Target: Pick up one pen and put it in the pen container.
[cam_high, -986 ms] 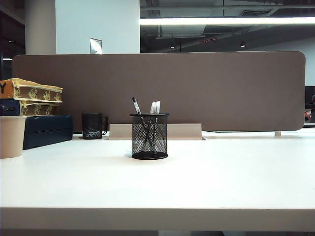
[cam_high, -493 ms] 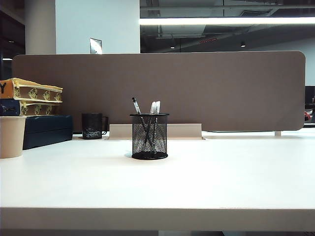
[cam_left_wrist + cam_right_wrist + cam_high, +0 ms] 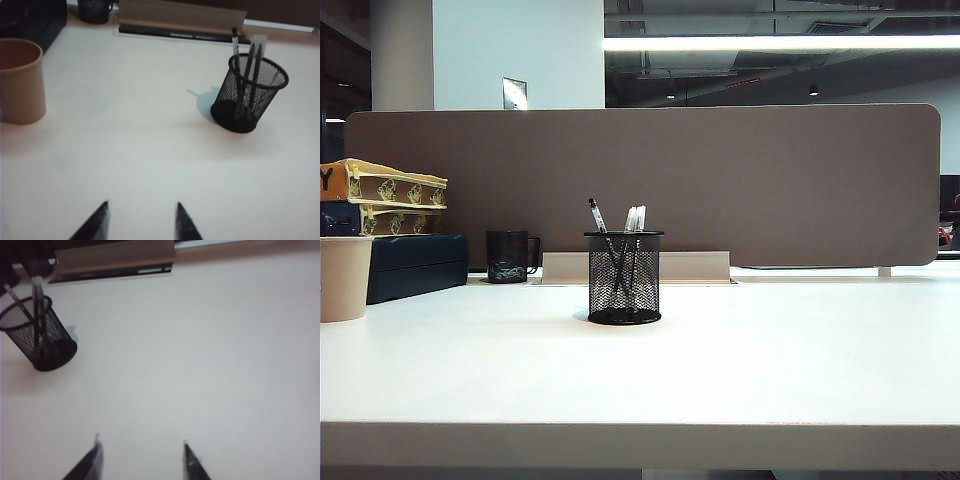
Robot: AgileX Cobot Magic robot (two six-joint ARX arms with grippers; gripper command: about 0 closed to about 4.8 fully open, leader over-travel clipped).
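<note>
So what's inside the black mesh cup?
Pens stand in the mesh cup, leaning on its rim; the exact count is unclear. Both grippers, left and right, hover open, empty.

Both wrist views are cropping the left gripper [image 3: 141, 220] and right gripper [image 3: 141, 460] to 2 fingertips each. Pen container [image 3: 37, 335], far ahead, is blurring; mesh is hiding pen barrels.

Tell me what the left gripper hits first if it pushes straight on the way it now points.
Probably just the bare table. The left gripper is open and empty, aimed at open tabletop between the beige cup and the pen container. Neither appears to be in its line, though depth is uncertain.
</note>
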